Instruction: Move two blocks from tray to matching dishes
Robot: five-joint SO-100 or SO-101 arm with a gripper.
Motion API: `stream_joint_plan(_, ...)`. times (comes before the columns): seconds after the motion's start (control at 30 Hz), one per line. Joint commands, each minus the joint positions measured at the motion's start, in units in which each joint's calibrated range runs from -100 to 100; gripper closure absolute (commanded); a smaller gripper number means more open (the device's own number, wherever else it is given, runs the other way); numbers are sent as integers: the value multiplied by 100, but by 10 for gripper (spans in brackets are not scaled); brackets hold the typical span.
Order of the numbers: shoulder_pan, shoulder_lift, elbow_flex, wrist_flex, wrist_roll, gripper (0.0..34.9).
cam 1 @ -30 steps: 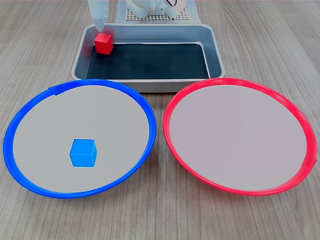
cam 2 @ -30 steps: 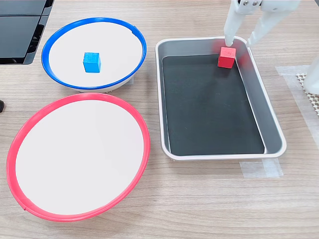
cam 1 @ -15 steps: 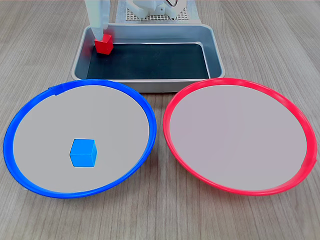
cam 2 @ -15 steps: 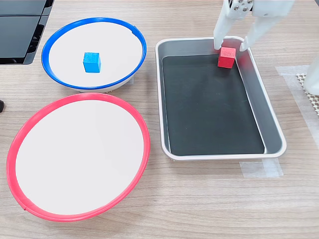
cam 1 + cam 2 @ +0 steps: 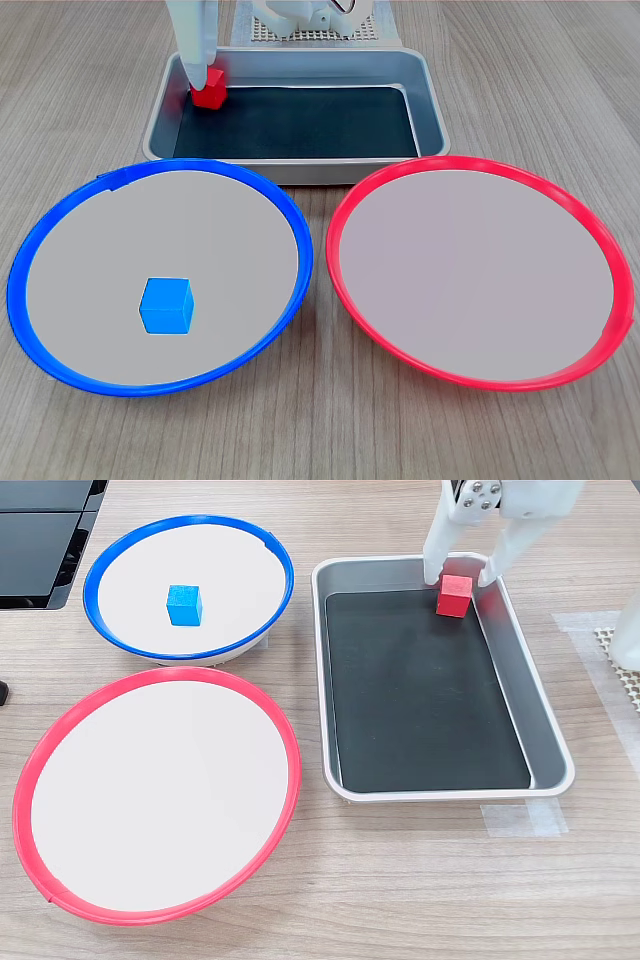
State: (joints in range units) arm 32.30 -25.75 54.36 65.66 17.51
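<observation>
On the pale wood-grain tabletop [image 5: 400,880], the white claw [image 5: 461,578] stands spread, astride the small red cube [image 5: 455,595] in the grey metal tray's [image 5: 540,710] corner; small blue cube [image 5: 184,605] rests in blue-rimmed round dish [image 5: 270,565].

Gripper [image 5: 460,577] pointing down; white fingers [image 5: 437,555] spread apart; arm reaching from above
</observation>
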Motion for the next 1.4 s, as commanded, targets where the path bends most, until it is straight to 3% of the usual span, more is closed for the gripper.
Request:
stream_joint_plan(0.0,-25,12,-188,91,39,203)
stream_joint_plan(0.5,-110,123,259,-561,24,212)
stream_joint_plan(0.6,-167,148,304,-710,24,263)
stream_joint_plan(0.67,-251,165,286,-776,20,346)
stream_joint_plan(0.77,-477,216,58,-792,-98,347)
stream_joint_plan(0.9,-1550,387,-852,-644,-586,347)
stream_joint_plan(1.0,-2708,668,-1735,-668,-977,347)
stream_joint_plan(1.13,-4016,1163,-2800,-1213,-1338,347)
stream_joint_plan(1.23,-4628,1726,-3255,-1882,-1421,347)
stream_joint_plan(1.37,-5032,2596,-3419,-2782,-1387,347)
